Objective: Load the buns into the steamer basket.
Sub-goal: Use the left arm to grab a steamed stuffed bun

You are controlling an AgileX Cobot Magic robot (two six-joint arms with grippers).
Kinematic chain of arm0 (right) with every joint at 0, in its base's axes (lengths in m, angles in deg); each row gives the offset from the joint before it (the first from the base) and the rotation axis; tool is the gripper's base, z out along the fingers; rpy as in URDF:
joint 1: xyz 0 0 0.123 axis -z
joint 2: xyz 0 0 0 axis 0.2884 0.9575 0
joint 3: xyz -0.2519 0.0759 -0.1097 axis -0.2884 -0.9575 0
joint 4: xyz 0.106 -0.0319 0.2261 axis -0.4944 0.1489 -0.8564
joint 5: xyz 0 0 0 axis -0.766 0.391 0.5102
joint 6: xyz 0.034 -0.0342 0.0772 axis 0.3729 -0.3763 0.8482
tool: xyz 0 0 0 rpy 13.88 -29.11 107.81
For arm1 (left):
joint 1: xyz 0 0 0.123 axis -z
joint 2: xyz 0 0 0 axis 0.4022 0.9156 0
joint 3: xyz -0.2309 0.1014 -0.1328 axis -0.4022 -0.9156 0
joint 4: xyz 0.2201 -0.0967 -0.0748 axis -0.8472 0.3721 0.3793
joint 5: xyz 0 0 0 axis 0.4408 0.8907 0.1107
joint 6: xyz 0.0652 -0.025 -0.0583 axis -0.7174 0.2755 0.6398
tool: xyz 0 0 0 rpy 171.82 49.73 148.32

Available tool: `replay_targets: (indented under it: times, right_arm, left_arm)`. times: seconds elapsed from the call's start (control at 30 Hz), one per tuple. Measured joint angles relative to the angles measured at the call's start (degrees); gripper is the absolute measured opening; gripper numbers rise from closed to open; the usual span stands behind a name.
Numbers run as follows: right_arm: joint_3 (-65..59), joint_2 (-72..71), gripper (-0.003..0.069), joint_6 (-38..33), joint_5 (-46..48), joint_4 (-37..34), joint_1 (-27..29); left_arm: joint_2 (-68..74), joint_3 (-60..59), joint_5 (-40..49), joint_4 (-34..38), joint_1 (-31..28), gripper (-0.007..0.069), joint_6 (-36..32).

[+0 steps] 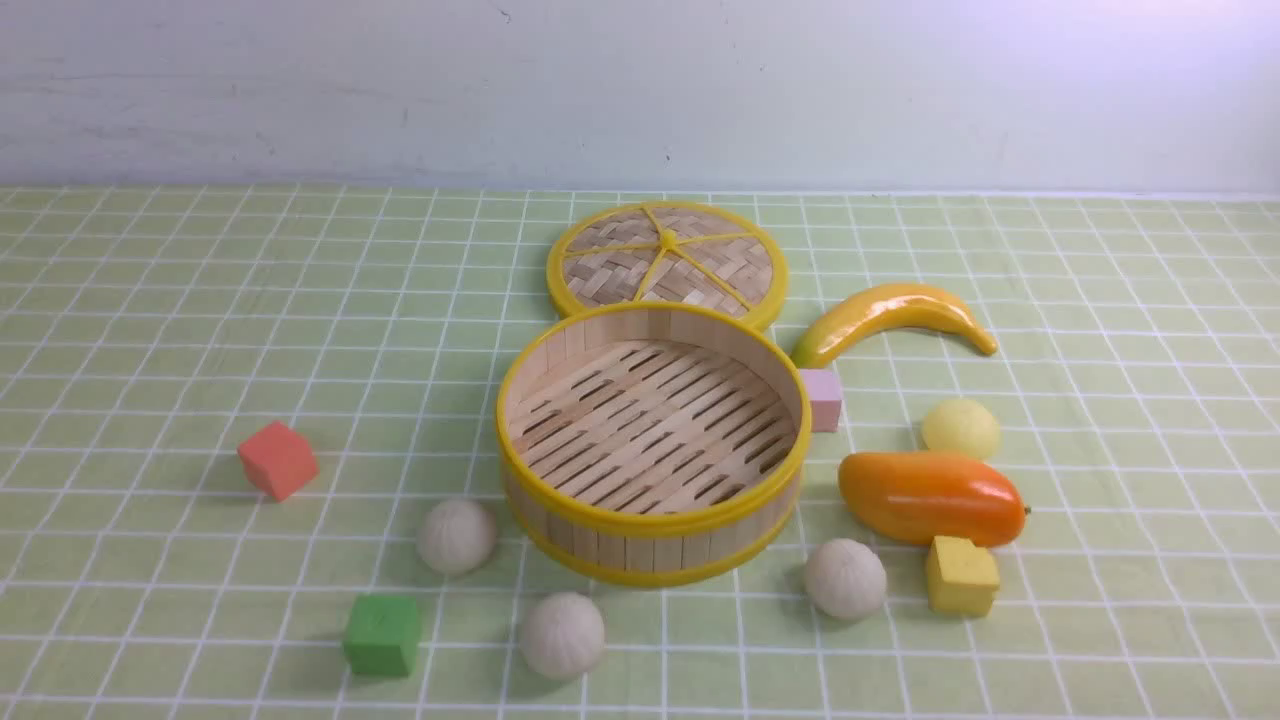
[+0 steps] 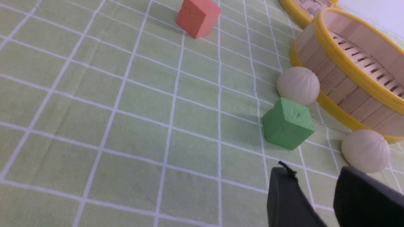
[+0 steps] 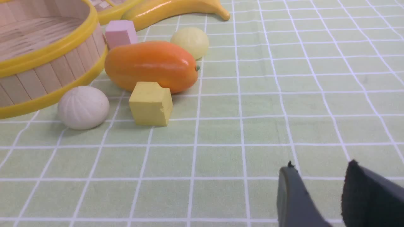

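The round bamboo steamer basket (image 1: 652, 535) stands mid-table with nothing on its slatted floor. Three off-white buns lie around its near side: one to the left (image 1: 456, 535), one in front (image 1: 561, 635), one to the right (image 1: 845, 578). A pale yellow bun (image 1: 960, 429) rests behind the mango. No arm shows in the front view. In the left wrist view my left gripper (image 2: 315, 173) is open over bare cloth, with a bun (image 2: 366, 150) just beyond one fingertip and another bun (image 2: 298, 85) against the basket (image 2: 347, 85). My right gripper (image 3: 318, 170) is open and holds nothing, well short of the off-white bun (image 3: 83, 107) and the yellow bun (image 3: 190, 42).
The woven lid (image 1: 667, 261) lies behind the basket. An orange mango (image 1: 930, 497), a yellow banana (image 1: 895, 315), a pink cube (image 1: 822, 399) and a yellow cube (image 1: 961, 575) crowd the right side. On the left are a red cube (image 1: 277, 459) and a green cube (image 1: 382, 634).
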Motion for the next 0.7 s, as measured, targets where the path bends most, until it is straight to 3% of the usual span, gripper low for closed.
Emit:
replay_targets:
  times: [0.7]
  right_arm:
    - [0.0, 0.0, 0.0239, 0.0, 0.0, 0.0, 0.0]
  left_arm:
    - [0.0, 0.0, 0.0, 0.0, 0.0, 0.0237, 0.0]
